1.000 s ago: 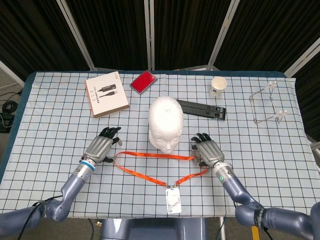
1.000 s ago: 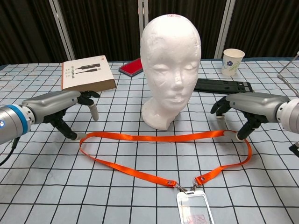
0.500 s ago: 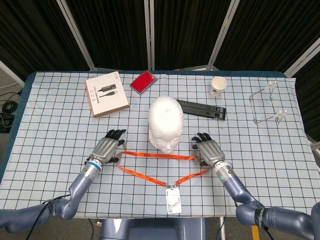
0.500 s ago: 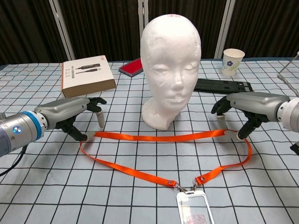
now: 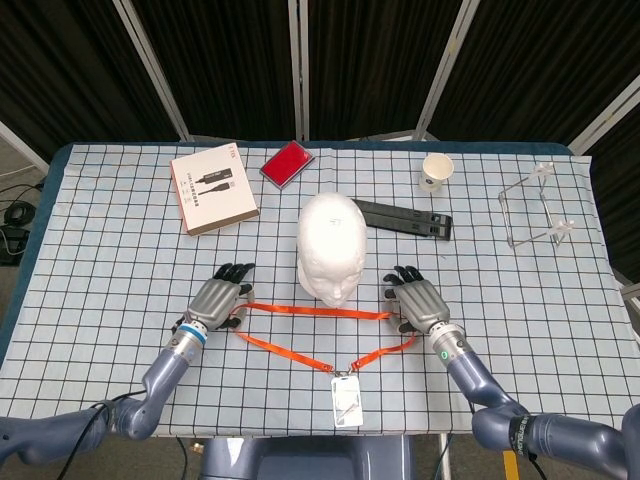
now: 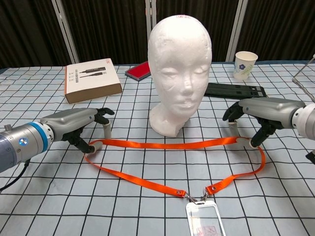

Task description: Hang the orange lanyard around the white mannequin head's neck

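Observation:
The white mannequin head [image 5: 330, 245] [image 6: 179, 73] stands upright mid-table, facing me. The orange lanyard [image 5: 310, 309] [image 6: 162, 145] lies flat as a loop in front of its base, with a clear badge holder [image 5: 346, 400] [image 6: 205, 219] at the near end. My left hand [image 5: 215, 302] [image 6: 78, 125] hovers low at the loop's left bend, fingers apart, its thumb tip [image 6: 96, 146] touching the strap. My right hand [image 5: 418, 303] [image 6: 261, 113] arches over the right bend, fingers spread, with its thumb tip [image 6: 253, 143] down at the strap. The strap still lies on the cloth.
Behind the head lie a black folded stand [image 5: 405, 219], a red case [image 5: 286, 163] and a boxed cable [image 5: 213, 188]. A paper cup [image 5: 437, 171] and a clear acrylic stand [image 5: 535, 210] sit at the back right. The table is covered by a checked cloth [image 5: 100, 260].
My left hand has slid right and closer to the lanyard's left bend, until its thumb reaches the strap. The right hand and the lanyard have stayed put.

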Robot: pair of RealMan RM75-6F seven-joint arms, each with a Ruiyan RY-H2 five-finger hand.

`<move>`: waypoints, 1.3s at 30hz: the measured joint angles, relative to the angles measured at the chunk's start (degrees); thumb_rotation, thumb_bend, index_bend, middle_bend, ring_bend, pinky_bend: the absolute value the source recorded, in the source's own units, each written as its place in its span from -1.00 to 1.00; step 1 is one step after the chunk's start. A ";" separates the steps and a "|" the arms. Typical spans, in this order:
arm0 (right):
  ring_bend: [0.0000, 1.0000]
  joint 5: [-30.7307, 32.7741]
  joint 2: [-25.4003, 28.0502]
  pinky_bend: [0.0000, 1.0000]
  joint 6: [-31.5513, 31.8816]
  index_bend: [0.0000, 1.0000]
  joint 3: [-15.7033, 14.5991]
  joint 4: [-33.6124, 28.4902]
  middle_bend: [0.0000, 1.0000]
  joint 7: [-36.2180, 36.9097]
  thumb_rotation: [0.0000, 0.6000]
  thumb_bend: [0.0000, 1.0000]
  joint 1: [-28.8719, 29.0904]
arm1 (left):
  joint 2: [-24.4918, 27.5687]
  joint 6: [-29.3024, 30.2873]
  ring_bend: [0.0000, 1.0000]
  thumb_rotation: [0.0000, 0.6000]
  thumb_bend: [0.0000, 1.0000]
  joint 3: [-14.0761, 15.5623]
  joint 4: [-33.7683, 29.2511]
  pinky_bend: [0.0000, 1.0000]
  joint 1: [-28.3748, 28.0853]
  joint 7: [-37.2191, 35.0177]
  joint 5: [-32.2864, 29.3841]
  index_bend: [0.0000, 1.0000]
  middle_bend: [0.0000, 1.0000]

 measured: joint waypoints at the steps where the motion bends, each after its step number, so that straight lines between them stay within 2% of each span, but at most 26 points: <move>1: -1.00 -0.03 0.00 -1.00 -0.01 0.44 -0.01 0.02 -0.64 0.04 1.00 0.00 -0.01 | -0.06 0.03 -1.00 1.00 0.04 0.02 0.01 -1.00 -0.04 -0.01 -0.06 -0.09 -1.00; 6: -1.00 -0.11 0.02 -1.00 -0.08 0.44 -0.03 0.07 -0.64 0.18 1.00 0.00 -0.03 | -0.29 0.10 -1.00 1.00 0.05 0.20 -0.06 -1.00 -0.22 0.14 -0.32 0.02 -1.00; 11: -1.00 -0.26 0.01 -1.00 -0.04 0.45 -0.02 0.09 -0.63 0.32 1.00 0.00 -0.06 | -0.45 0.12 -1.00 1.00 0.08 0.33 -0.23 -1.00 -0.32 0.21 -0.58 0.26 -1.00; 17: -1.00 -1.05 0.33 -1.00 0.06 0.45 -0.27 0.00 -0.63 0.65 1.00 0.00 -0.26 | -0.32 0.83 -1.00 1.00 0.09 0.62 -0.99 -1.00 -0.30 0.44 -0.32 0.44 -1.00; 26: -1.00 -2.61 1.23 -1.00 0.69 0.46 -0.52 -1.14 -0.62 1.19 1.00 0.00 -0.68 | 0.66 2.30 -1.00 1.00 0.09 0.96 -2.96 -1.00 -0.06 0.46 0.68 0.47 -1.00; 32: -1.00 -5.29 2.48 -1.00 1.95 0.46 -0.86 -2.54 -0.62 1.92 1.00 0.00 -1.28 | 2.11 4.38 -1.00 1.00 0.09 1.94 -5.18 -1.00 0.78 -0.76 3.69 0.48 -1.00; 35: -1.00 -8.36 3.49 -1.00 2.95 0.46 -1.41 -3.25 -0.63 3.18 1.00 0.00 -1.83 | 3.17 6.39 -1.00 1.00 0.09 2.83 -6.39 -1.00 1.67 -2.38 6.53 0.49 -1.00; 39: -1.00 -15.58 5.39 -1.00 4.82 0.46 -2.74 -3.56 -0.63 7.11 1.00 0.00 -2.65 | 5.35 10.27 -1.00 1.00 0.09 4.64 -8.19 -1.00 3.45 -5.68 11.72 0.49 -1.00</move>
